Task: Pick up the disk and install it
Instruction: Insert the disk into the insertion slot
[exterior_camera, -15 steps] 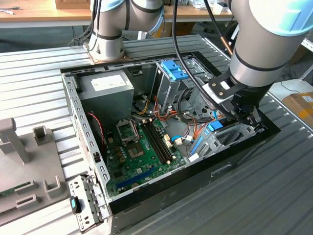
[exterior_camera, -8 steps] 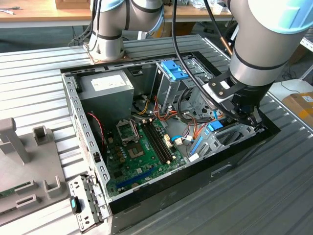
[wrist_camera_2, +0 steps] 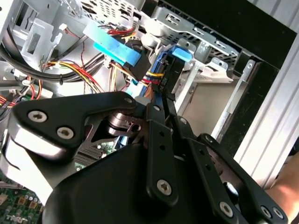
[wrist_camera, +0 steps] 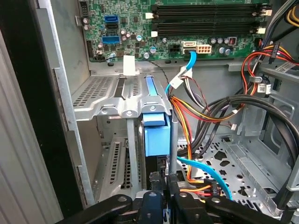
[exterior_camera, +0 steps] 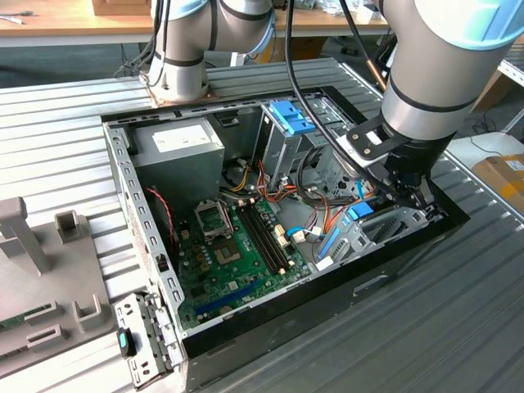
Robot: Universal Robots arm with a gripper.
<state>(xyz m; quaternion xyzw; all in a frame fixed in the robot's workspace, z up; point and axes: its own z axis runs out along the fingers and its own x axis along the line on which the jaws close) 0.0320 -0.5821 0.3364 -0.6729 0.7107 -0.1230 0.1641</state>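
Note:
The disk [wrist_camera: 155,135] stands on edge in the metal drive cage [wrist_camera: 105,95] at the front corner of the open computer case [exterior_camera: 147,246]. It is dark, with a bright blue rail and tab along its edge. In the second wrist view the disk [wrist_camera_2: 176,70] runs from the fingertips towards the cage. My gripper [wrist_camera: 161,183] is shut on the disk's near edge, its black fingers [wrist_camera_2: 159,135] pressed together around it. In the exterior view the gripper [exterior_camera: 407,195] reaches down into the case at the exterior view's right, beside the blue part of the disk [exterior_camera: 360,211].
Orange, red, yellow and blue cables [wrist_camera: 201,116] crowd close beside the disk. The green motherboard [exterior_camera: 237,246] covers part of the case floor. A light-blue latch plate [exterior_camera: 291,115] stands raised at the back, next to the grey box with a white label [exterior_camera: 176,143].

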